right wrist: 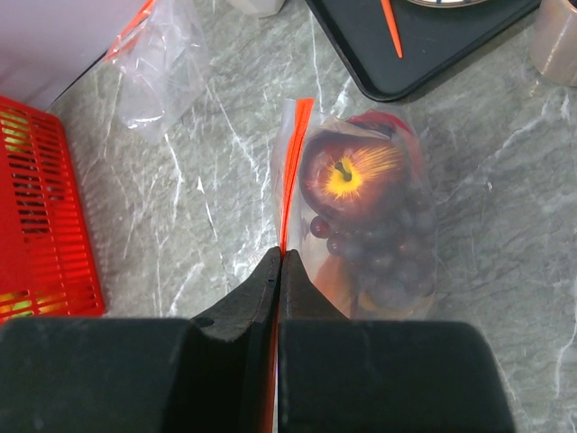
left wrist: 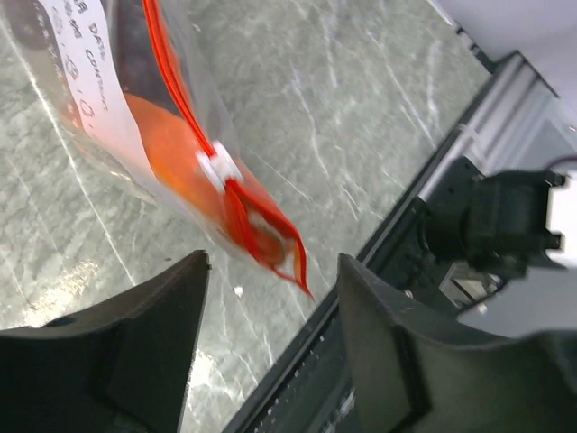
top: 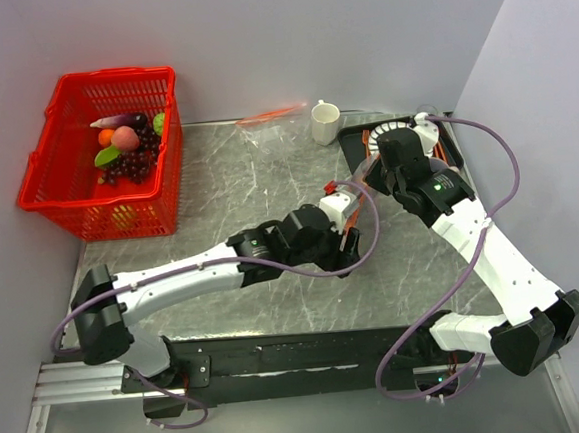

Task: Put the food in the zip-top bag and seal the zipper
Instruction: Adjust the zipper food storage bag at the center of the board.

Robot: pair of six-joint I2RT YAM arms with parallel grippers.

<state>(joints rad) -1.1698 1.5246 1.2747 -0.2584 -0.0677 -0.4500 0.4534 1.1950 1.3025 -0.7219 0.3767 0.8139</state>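
Note:
In the right wrist view the clear zip-top bag [right wrist: 361,225] hangs just above the marble table. It holds a red round fruit [right wrist: 347,176], a dark purple grape bunch [right wrist: 383,253] and an orange-brown piece [right wrist: 335,281]. My right gripper [right wrist: 281,257] is shut on the bag's orange-red zipper [right wrist: 293,153]. In the left wrist view my left gripper [left wrist: 275,266] is open, with the bag's corner [left wrist: 270,239] between its fingers. The zipper [left wrist: 176,81] carries a white slider [left wrist: 216,167]. In the top view both grippers, left [top: 352,240] and right [top: 387,181], meet mid-table and hide the bag.
A red basket [top: 108,78] with a peach, an eggplant and other toy foods stands at the back left. A second clear bag [top: 267,118] and a white cup [top: 324,123] lie at the back. A black tray [right wrist: 433,54] with orange cutlery [right wrist: 389,27] sits at the back right.

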